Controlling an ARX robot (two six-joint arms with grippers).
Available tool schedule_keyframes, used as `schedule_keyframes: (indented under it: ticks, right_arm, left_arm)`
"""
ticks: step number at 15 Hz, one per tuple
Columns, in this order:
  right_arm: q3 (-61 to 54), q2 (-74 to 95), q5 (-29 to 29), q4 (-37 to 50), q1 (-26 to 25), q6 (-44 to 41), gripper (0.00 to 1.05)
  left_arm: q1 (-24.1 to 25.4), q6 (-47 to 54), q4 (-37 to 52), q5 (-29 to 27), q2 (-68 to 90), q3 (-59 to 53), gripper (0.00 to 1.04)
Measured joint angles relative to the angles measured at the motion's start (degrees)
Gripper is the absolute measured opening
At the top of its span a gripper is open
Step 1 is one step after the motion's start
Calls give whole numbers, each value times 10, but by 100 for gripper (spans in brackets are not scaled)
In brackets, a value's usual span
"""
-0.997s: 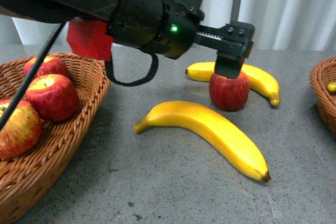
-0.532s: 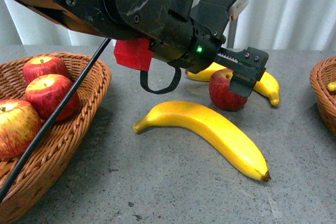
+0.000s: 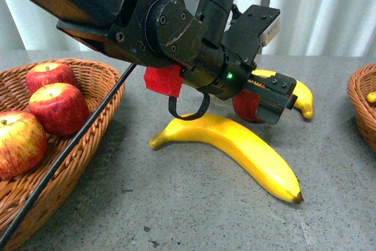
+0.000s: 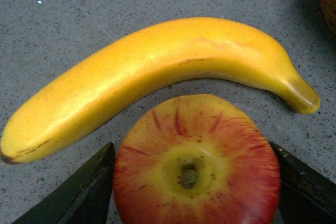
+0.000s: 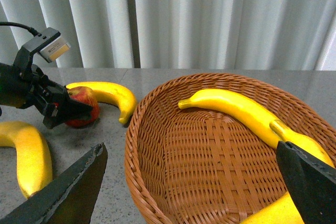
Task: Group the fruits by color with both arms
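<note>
A red apple (image 3: 244, 107) stands on the grey table, mostly hidden behind my left gripper (image 3: 269, 101). In the left wrist view the apple (image 4: 197, 166) sits stem up between the two open jaws of the left gripper (image 4: 193, 156), one finger (image 4: 86, 192) on each side. A yellow banana (image 4: 157, 77) lies just past it. A large banana (image 3: 235, 145) lies in front of the apple and another banana (image 3: 301, 95) lies behind it. My right gripper (image 5: 189, 187) is open and empty above the right basket (image 5: 157, 129), which holds bananas (image 5: 236, 111).
The left wicker basket (image 3: 100, 127) holds three red apples (image 3: 59, 107). The right basket's rim (image 3: 359, 107) shows at the front view's right edge. My left arm and its black cable (image 3: 64, 163) cross over the left basket. White curtains hang behind the table.
My left arm has swung right and come down. Its open jaws, which were above the apple, now sit lower around it. The fruits have not moved.
</note>
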Motion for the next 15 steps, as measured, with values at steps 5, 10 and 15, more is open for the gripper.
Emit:
schedule_keyframes:
  ticks: [5,10,15]
  right_arm:
    - [0,0,0,0,0,0,98]
    - [0,0,0,0,0,0,98]
    - [0,0,0,0,0,0,98]
  left_arm:
    - [3,-14,28,-36,-51,-45,67]
    - [47,-90,158,-256,-304,-222,66]
    - [130,-157,150,-411,-533,-457,66]
